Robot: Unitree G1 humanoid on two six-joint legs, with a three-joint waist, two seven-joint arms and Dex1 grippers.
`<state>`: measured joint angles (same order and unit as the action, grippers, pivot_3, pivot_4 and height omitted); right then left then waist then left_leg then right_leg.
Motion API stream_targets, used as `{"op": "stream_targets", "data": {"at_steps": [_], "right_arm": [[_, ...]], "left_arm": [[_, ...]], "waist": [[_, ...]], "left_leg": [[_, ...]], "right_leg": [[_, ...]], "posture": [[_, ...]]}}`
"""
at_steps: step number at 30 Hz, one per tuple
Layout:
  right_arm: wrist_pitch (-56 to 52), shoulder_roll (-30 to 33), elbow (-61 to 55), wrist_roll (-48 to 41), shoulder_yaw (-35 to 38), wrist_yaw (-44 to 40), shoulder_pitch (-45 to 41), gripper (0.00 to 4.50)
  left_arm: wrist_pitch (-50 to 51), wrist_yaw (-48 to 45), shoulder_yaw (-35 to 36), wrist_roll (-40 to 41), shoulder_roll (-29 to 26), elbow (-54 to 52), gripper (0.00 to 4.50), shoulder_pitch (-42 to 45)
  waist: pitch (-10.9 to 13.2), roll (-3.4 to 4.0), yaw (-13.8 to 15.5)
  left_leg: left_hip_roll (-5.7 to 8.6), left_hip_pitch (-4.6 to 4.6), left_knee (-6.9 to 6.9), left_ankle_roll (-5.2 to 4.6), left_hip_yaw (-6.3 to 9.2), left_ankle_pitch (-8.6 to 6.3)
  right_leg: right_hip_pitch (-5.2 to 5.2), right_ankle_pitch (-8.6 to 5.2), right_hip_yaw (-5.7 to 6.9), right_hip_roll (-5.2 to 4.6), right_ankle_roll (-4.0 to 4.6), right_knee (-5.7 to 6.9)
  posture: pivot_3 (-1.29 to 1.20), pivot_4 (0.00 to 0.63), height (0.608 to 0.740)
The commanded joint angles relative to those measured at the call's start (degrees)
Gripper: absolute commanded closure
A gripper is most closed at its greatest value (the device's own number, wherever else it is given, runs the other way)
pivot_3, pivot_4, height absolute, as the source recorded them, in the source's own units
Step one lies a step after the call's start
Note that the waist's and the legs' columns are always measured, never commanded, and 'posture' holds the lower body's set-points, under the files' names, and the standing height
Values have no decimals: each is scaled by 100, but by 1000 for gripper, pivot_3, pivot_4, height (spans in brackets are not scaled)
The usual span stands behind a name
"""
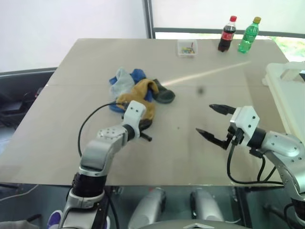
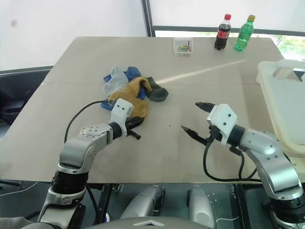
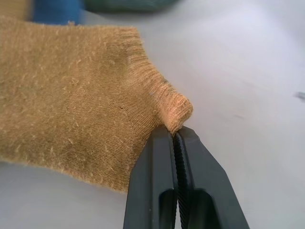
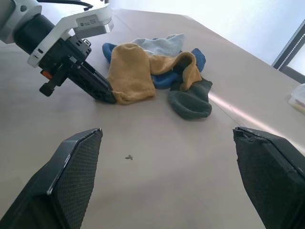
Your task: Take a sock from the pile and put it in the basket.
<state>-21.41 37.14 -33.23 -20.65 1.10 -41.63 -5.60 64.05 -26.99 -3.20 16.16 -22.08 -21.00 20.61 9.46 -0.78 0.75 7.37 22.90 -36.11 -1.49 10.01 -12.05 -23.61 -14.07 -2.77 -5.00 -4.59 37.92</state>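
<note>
The pile (image 1: 125, 82) of grey, blue, dark green and mustard socks lies at the table's middle left. My left gripper (image 3: 175, 133) is shut on the cuff edge of the mustard sock (image 3: 81, 105), which lies flat at the pile's near side (image 1: 143, 95). In the right wrist view the left gripper (image 4: 108, 95) touches that sock's corner. To the right of the pile, my right gripper (image 1: 205, 118) hangs open above bare table with nothing between its fingers. The cream-white basket (image 2: 269, 76) stands at the table's right edge, cut off by the frame.
A small clear box (image 1: 187, 47), a cola bottle (image 1: 227, 33) and a green bottle (image 1: 248, 35) stand along the far edge. A black cable (image 1: 90, 117) loops beside my left forearm. Bare tabletop (image 1: 190, 102) lies between the pile and the basket.
</note>
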Motion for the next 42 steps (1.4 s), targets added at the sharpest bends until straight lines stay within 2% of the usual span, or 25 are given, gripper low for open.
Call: {"op": "stream_targets", "data": {"at_steps": [1,8,14,19,23,29,33,36,39,42], "right_arm": [[75,67,-289,-59,275,49,76,0],[-45,141,-507,-92,468,140,304,0],[-206,198,-706,-150,647,213,477,0],[-359,290,-982,-297,965,217,844,0],[-413,455,-1283,-556,1477,-26,1505,0],[-317,624,-1536,-831,2422,-463,2604,0],[-190,618,-1543,-907,2798,-674,2971,0],[-102,626,-1512,-945,2989,-824,3143,0],[-119,623,-1504,-1002,2997,-817,3158,0],[-619,667,-1503,-1316,2879,-572,2998,0]], "left_arm": [[797,-314,-103,681,123,-450,4370,159],[2301,-591,209,1638,653,14,4370,962],[2625,-614,241,1948,1230,825,4370,1658],[2487,-628,-98,1974,1633,1345,4370,1900],[2165,-636,-351,1873,1794,1839,4370,2071],[1871,-694,-511,1865,1834,2291,4370,2270],[1722,-712,-558,1849,1815,2449,4370,2324],[1693,-715,-612,1825,1751,2496,3524,2331],[1816,-709,-396,1951,1691,2369,2130,2326],[1717,-1035,-275,2200,1152,1673,673,2134]], "waist": [[0,0,1],[1,-2,4],[2,-3,-6],[3,-4,8],[3,-6,13],[4,-7,1],[4,-7,7],[5,-8,10],[5,-8,7],[6,-9,-6]], "left_leg": [[0,0,0,-1,0,-1],[0,0,-6,-9,6,-5],[0,1,-16,8,1,4],[0,4,-16,11,2,6],[1,6,-16,9,1,5],[0,6,-18,-12,-5,-8],[0,5,-20,-13,-6,-8],[0,5,-21,-13,-8,-9],[0,5,-21,-13,-9,-9],[-4,5,-21,-13,-10,-9]], "right_leg": [[0,0,0,0,0,0],[3,0,7,3,-1,2],[5,-1,3,4,-2,2],[5,-1,5,2,-2,1],[5,-1,4,2,-2,-2],[5,-1,-1,2,-4,-1],[6,-1,-2,2,-6,-1],[7,0,-4,2,-9,-1],[7,0,-5,2,-9,-1],[5,0,-8,-1,-8,-1]], "posture": [[0,150,739],[0,150,739],[0,150,739],[0,150,739],[0,150,739],[0,150,739],[0,150,739],[0,150,739],[0,150,739],[0,150,739]]}}
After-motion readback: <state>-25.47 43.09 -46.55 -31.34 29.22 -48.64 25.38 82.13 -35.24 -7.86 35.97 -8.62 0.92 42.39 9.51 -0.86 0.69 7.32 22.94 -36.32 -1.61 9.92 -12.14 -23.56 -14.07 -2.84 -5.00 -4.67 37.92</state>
